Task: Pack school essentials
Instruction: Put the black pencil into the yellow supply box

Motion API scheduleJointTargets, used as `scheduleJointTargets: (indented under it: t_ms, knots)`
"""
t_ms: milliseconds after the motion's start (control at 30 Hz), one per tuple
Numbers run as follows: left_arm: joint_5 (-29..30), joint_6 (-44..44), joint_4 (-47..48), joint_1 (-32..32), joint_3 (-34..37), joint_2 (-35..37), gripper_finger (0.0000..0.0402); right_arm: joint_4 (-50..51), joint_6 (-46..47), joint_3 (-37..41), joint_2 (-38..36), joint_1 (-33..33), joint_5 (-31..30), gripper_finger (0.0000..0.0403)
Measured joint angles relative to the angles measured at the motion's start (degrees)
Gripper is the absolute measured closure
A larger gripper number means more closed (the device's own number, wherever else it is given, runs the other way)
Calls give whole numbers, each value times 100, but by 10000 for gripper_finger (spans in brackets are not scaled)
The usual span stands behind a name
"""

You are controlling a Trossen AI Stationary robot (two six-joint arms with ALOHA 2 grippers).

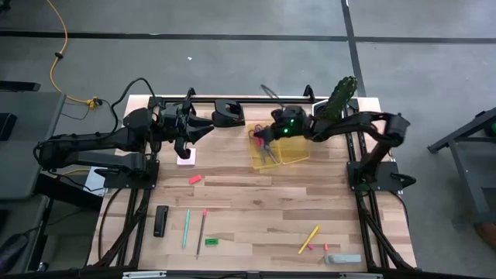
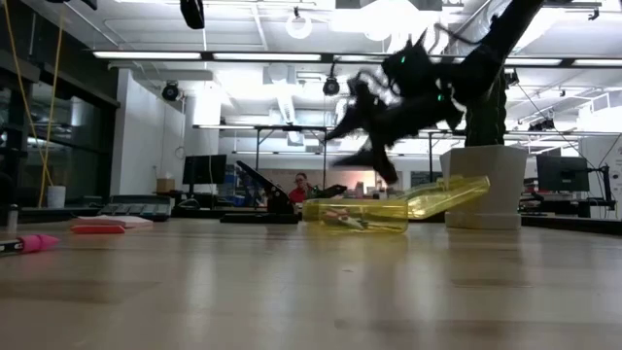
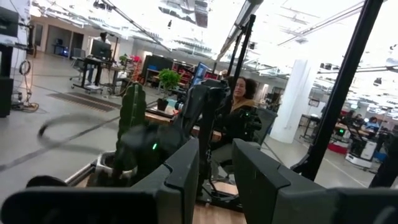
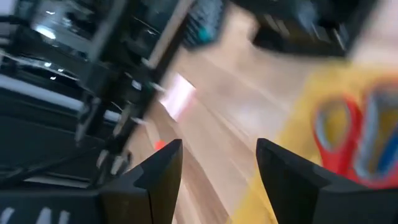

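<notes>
A clear yellow case (image 1: 288, 155) lies open at the table's far middle. Red-handled scissors (image 4: 339, 134) and blue-handled scissors (image 4: 380, 143) lie in it. My right gripper (image 1: 261, 138) hovers open just above the case's left end, with nothing between its fingers (image 4: 163, 171). My left gripper (image 1: 200, 129) is raised at the far left, above a pale pink pad (image 1: 186, 158), open by a narrow gap (image 3: 216, 180) and empty. A teal pencil (image 1: 186, 229), a brown pencil (image 1: 202, 231), a green eraser (image 1: 211, 242) and a yellow pencil (image 1: 308, 239) lie flat near the front edge.
A black bar (image 1: 160, 221) lies at the front left, a pink bit (image 1: 195, 179) at mid left. Small pink bits (image 1: 325, 246) and a grey object (image 1: 342, 259) lie at the front right. A potted cactus (image 1: 341, 97) stands at the far right. A person sits beyond the table (image 3: 239, 102).
</notes>
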State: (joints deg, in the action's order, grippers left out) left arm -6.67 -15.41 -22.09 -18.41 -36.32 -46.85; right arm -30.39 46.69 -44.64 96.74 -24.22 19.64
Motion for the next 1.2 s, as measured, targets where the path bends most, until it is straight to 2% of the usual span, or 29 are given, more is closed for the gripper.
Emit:
scheduleJointTargets:
  t_ms: [200, 333, 500, 700, 900, 1200]
  knots:
    - [-20, 150, -11, 0, 0, 0, 314, 284, -1147, -247, -1119, 103, -324, 204]
    - [-23, 98, -7, 1, 0, 6, 314, 461, -2690, -402, -1937, 604, -634, 204]
    - [-26, 74, -7, -2, 0, 15, 314, 533, -4419, -492, -2494, 1323, -803, 204]
    - [-29, 584, -4, -7, 0, 15, 314, 558, -4547, -490, -2615, 1791, -1251, 204]
    - [-29, 856, -2, -7, 0, 15, 314, 543, -4539, -490, -2621, 1928, -1815, 204]
    - [-14, 802, -44, 25, 0, 15, 314, 535, -4561, -490, -2621, 1937, -1926, 204]
